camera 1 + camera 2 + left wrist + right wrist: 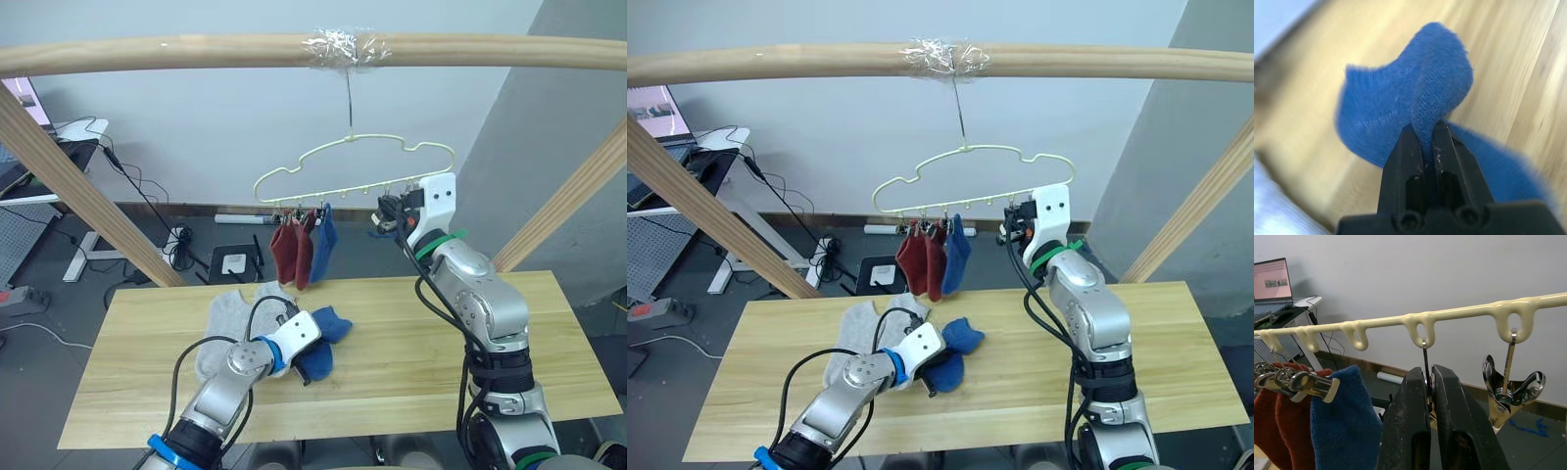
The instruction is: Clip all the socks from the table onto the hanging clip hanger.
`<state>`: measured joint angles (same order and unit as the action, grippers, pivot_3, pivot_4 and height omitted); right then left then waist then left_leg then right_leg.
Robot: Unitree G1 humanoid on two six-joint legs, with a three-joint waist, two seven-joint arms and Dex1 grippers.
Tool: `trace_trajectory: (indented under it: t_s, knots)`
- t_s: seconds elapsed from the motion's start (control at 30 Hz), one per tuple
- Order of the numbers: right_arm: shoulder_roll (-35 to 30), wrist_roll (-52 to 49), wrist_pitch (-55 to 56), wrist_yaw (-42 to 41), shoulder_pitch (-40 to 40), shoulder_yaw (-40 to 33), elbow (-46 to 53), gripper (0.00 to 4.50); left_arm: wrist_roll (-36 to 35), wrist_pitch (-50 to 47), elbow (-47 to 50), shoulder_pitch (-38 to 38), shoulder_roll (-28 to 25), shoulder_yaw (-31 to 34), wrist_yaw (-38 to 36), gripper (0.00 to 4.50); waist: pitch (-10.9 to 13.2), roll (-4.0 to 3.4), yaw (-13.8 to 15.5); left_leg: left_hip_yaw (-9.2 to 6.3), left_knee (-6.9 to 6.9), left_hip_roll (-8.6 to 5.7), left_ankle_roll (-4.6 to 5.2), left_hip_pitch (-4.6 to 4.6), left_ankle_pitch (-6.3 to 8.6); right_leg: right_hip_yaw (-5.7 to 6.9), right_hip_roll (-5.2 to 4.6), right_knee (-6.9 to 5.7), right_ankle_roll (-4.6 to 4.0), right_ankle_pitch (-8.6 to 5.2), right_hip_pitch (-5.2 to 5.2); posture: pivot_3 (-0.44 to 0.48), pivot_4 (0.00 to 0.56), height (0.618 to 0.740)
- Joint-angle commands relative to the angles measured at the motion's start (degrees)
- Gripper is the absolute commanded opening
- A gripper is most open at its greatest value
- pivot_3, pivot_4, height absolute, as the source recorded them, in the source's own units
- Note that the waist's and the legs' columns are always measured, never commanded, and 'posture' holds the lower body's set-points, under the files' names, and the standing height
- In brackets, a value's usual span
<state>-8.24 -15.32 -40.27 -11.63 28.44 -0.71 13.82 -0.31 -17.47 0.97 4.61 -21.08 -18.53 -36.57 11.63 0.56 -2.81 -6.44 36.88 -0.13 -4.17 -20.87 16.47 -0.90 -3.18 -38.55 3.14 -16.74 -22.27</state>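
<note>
The pale yellow clip hanger (353,162) hangs by its hook from the top beam. Two rust red socks (292,253) and one blue sock (324,240) are clipped at its left end. My right gripper (1431,374) is up at the hanger's right part, shut on a metal clip whose wire (1425,350) runs down between the fingers. An empty clip (1511,396) hangs beside it. On the table (441,333) my left gripper (1424,131) is shut on a raised fold of a blue sock (1400,98). Light grey socks (227,318) lie just left of that one.
Round wooden beams frame the table: one across the top (196,51), a slanted one on the left (88,196) and one on the right (568,201). Behind on the left stands a desk with a laptop (1272,281). Cables lie on the floor (176,245).
</note>
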Motion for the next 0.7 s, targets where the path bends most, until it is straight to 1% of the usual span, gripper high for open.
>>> trace_trajectory:
  t_s: [0.03,0.1,0.27,0.4,0.5,0.63,0.7]
  knots:
    - [-1.74,-2.82,-5.57,0.01,0.50,-4.40,-0.42,0.00,-3.63,3.42,7.95,-1.44,0.08,2.75,-1.25,0.04,0.14,0.02,-0.02,0.01,0.00,0.01,0.00,0.00,0.00,-0.01,0.00,0.00,0.00,0.00,0.00,-0.077,0.217,0.740]
    - [-1.05,-6.39,-10.48,1.05,1.82,-7.87,-0.21,0.00,-4.05,6.76,10.95,-2.38,-0.52,3.59,-1.48,0.04,0.22,0.06,-0.02,0.01,0.00,0.01,0.00,0.00,0.00,-0.01,0.00,0.01,0.00,0.00,0.01,-0.075,0.216,0.740]
    - [1.22,-15.65,-24.41,4.14,5.85,-16.67,0.56,0.00,-0.59,20.86,14.84,-4.40,-2.78,4.28,-0.21,0.04,0.27,0.02,0.17,0.00,-0.04,0.02,0.01,-0.03,0.01,-0.01,-0.01,0.05,-0.01,0.00,0.01,-0.069,0.213,0.740]
    - [3.28,-21.99,-35.88,6.35,9.05,-22.85,1.53,0.00,3.30,27.91,14.96,-5.30,-2.62,4.64,3.70,0.04,0.31,-0.04,0.49,0.01,-0.03,-0.01,0.05,-0.06,0.03,-0.02,-0.05,0.10,-0.01,0.01,0.00,-0.073,0.210,0.740]
    - [6.49,-25.13,-43.48,9.03,11.88,-28.13,2.46,0.00,4.89,29.07,14.41,-4.87,-1.29,4.72,6.23,0.04,0.35,-0.11,0.47,0.02,-0.04,0.00,0.09,-0.08,0.05,-0.01,-0.04,0.12,-0.01,0.01,0.00,-0.074,0.209,0.740]
    - [9.57,-25.84,-49.35,11.58,15.53,-33.34,3.27,0.00,5.35,28.90,13.15,-2.53,0.66,5.09,8.20,0.04,0.40,-0.16,0.44,0.03,-0.03,-0.01,0.12,-0.11,0.07,0.02,-0.03,0.13,-0.01,0.01,-0.02,-0.074,0.211,0.740]
    - [10.43,-25.54,-51.26,12.16,16.66,-34.79,3.64,0.00,5.45,28.50,12.33,-1.15,1.27,5.16,8.67,0.04,0.41,-0.18,0.41,0.03,-0.03,-0.02,0.12,-0.12,0.07,0.02,-0.02,0.13,-0.01,0.01,-0.02,-0.074,0.211,0.740]
